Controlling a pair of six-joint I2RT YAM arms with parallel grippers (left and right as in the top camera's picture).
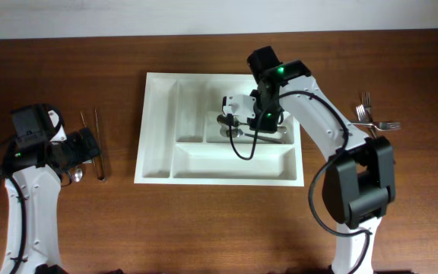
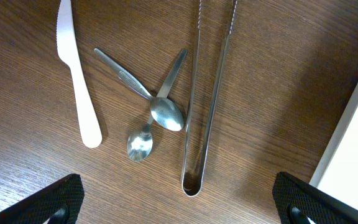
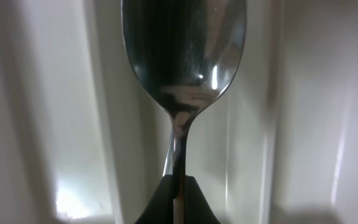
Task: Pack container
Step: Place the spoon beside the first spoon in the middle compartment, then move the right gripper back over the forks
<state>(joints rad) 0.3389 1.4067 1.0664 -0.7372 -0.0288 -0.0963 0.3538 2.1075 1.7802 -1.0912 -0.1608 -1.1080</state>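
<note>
We see the white tray (image 1: 158,137) lying flat in the middle of the wooden table (image 1: 219,221). The right gripper (image 3: 178,198) hangs over one of the tray's long compartments, its fingers clamped tight on the neck of a metal spoon (image 3: 183,62) whose bowl points away from the wrist. At the table's left side, the left gripper (image 2: 179,202) hovers with its fingers spread wide and gripping nothing, above a white plastic knife (image 2: 76,81), two small crossed spoons (image 2: 160,118) and metal tongs (image 2: 204,106), all beside the tray. A few forks (image 1: 367,114) lie to the tray's right.
</note>
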